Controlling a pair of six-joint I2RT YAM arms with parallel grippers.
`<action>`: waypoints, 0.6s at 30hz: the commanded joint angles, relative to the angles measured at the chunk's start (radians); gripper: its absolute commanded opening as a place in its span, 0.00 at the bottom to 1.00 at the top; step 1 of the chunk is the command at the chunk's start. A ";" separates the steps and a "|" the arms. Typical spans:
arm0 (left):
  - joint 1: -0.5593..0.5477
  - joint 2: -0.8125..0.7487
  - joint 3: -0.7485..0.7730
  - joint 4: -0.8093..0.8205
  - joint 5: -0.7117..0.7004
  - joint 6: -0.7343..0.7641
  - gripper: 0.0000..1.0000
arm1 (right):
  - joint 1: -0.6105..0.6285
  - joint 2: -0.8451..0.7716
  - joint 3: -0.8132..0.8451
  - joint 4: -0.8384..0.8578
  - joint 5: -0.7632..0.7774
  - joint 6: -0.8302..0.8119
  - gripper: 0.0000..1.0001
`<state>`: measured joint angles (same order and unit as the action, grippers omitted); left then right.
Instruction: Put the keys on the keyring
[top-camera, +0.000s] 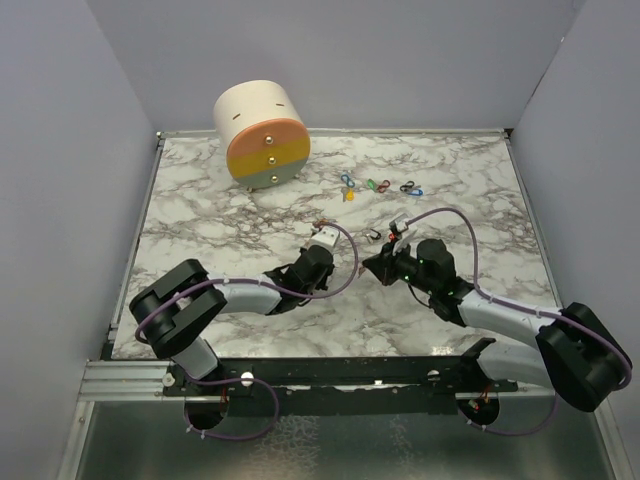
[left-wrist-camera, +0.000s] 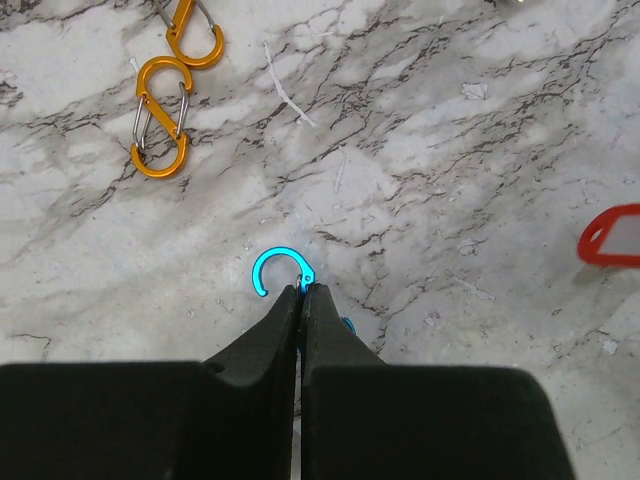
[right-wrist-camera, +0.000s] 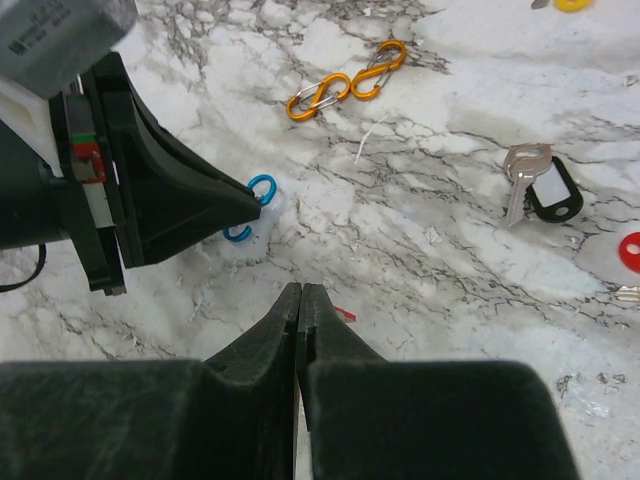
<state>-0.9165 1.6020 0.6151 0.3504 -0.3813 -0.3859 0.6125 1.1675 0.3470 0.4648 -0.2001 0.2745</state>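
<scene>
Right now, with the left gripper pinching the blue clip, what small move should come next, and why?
Probably ease the right gripper left toward the blue clip: the left gripper holds it off to that side, and a red sliver shows at the right tips.

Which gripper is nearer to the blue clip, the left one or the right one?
Left. The left gripper is shut on the blue clip, pinching it. The right gripper is shut too, a little apart from the clip, with bare marble between them.

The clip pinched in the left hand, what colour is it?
The clip is bright blue, clearest in the left wrist view.
</scene>
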 joint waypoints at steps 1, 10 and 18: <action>-0.005 -0.058 0.072 -0.065 0.026 0.014 0.00 | 0.030 0.040 0.041 0.037 -0.030 -0.037 0.01; -0.024 -0.066 0.152 -0.107 0.083 -0.011 0.00 | 0.069 0.063 0.049 0.051 0.008 -0.055 0.01; -0.041 -0.093 0.147 -0.105 0.100 -0.025 0.00 | 0.089 0.083 0.059 0.038 0.052 -0.062 0.01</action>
<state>-0.9489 1.5555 0.7464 0.2523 -0.3161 -0.3965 0.6884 1.2358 0.3717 0.4778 -0.1928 0.2298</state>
